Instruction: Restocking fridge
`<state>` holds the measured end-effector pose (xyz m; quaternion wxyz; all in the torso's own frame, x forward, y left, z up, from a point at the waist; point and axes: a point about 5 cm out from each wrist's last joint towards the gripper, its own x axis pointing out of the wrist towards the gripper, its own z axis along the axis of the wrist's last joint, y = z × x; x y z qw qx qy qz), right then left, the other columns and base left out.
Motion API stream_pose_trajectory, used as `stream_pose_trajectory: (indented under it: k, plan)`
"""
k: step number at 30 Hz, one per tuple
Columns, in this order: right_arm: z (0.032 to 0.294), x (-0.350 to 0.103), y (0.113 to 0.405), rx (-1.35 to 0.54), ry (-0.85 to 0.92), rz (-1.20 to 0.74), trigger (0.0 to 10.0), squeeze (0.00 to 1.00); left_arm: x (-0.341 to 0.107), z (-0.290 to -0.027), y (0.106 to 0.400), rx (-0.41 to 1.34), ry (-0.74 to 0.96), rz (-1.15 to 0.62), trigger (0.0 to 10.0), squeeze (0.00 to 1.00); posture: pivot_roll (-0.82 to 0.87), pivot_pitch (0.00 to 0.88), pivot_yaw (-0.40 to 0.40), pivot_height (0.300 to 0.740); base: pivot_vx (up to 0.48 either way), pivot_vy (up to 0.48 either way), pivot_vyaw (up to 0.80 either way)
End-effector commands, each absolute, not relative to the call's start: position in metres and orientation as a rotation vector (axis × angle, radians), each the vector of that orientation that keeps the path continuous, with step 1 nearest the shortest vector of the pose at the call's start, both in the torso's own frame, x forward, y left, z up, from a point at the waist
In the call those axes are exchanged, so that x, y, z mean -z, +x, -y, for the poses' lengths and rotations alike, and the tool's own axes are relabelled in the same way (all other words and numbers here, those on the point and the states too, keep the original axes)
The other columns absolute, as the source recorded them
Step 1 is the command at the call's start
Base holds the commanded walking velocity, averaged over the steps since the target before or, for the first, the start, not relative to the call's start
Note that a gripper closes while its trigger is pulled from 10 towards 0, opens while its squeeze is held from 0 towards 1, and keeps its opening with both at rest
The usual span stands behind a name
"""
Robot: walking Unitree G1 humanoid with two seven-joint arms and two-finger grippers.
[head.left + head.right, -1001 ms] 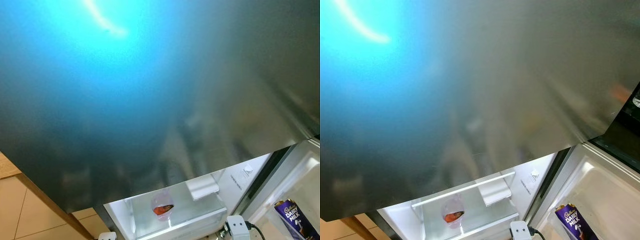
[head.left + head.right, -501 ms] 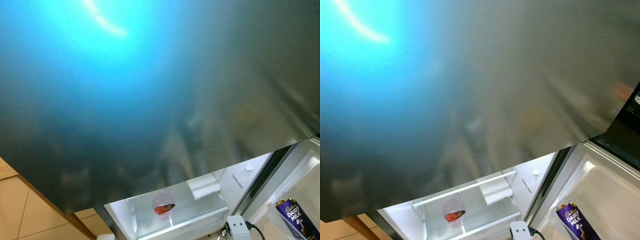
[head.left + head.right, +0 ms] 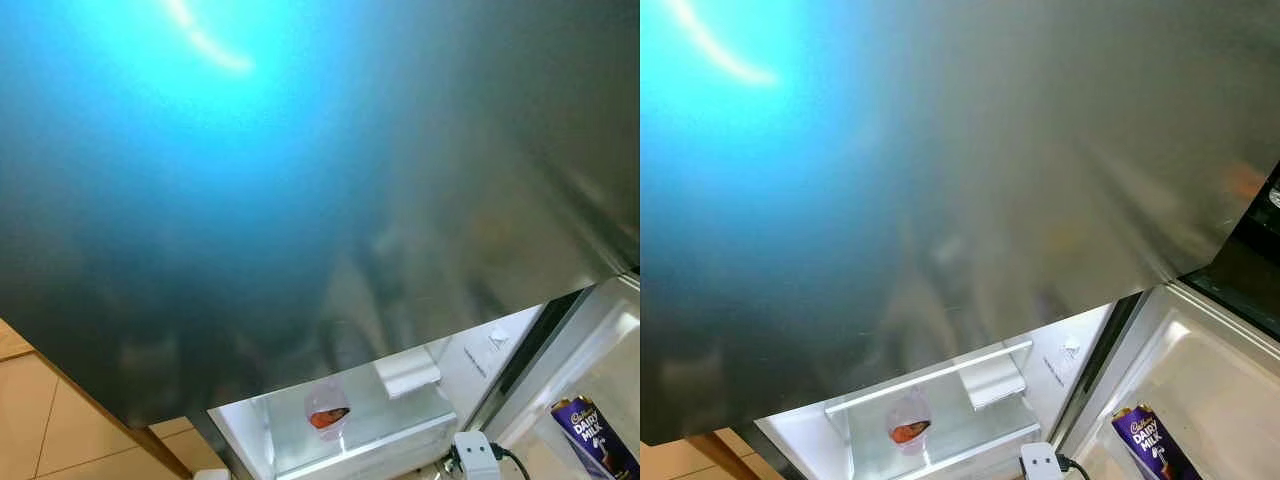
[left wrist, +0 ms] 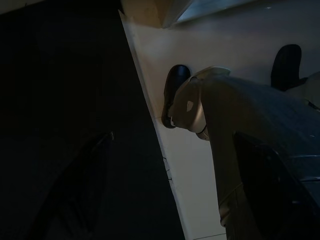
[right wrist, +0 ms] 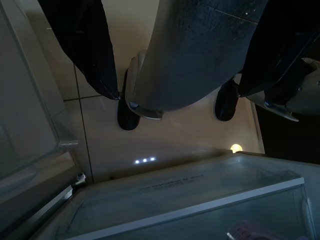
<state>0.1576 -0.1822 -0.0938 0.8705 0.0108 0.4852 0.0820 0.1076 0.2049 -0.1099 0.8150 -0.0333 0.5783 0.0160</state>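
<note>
A brushed-steel fridge door [image 3: 330, 180] looms close before me, lit blue at the upper left. Below its edge the lit fridge compartment [image 3: 350, 430] stands open, with a clear bag holding something orange-red [image 3: 327, 412] on a glass shelf. A purple Cadbury Dairy Milk bar [image 3: 1152, 443] stands in the door shelf at the right. My right gripper [image 5: 177, 94] hangs low and open over the floor by a lower fridge shelf [image 5: 190, 200]. My left gripper [image 4: 174, 135] hangs idle in the dark, open, near my leg.
The white housing of my right wrist, with its black cable [image 3: 476, 453], sits at the bottom edge in front of the fridge. A white bracket [image 3: 406, 373] hangs inside the compartment. Beige floor tiles [image 3: 60, 430] and a wooden edge lie at the lower left. My own feet [image 5: 127, 110] stand on the tiles.
</note>
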Motion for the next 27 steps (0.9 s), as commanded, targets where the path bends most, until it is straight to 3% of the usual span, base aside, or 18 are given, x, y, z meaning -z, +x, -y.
stream_pose_trajectory:
  k: [1,27]
  plan:
    - [0.1797,0.0946,0.1563,-0.181,0.023,-1.024,10.0,0.00,0.1106,-0.2139,0.0991,-0.047,-0.057,-1.265,10.0,0.00,-0.02,0.017,0.009,0.740,0.000,0.000,0.00]
    - [0.1792,0.0948,0.1564,-0.181,0.021,-1.029,10.0,0.00,0.1119,-0.2070,0.0989,-0.031,-0.062,-1.267,10.0,0.00,-0.02,0.013,0.010,0.740,0.000,0.000,0.00]
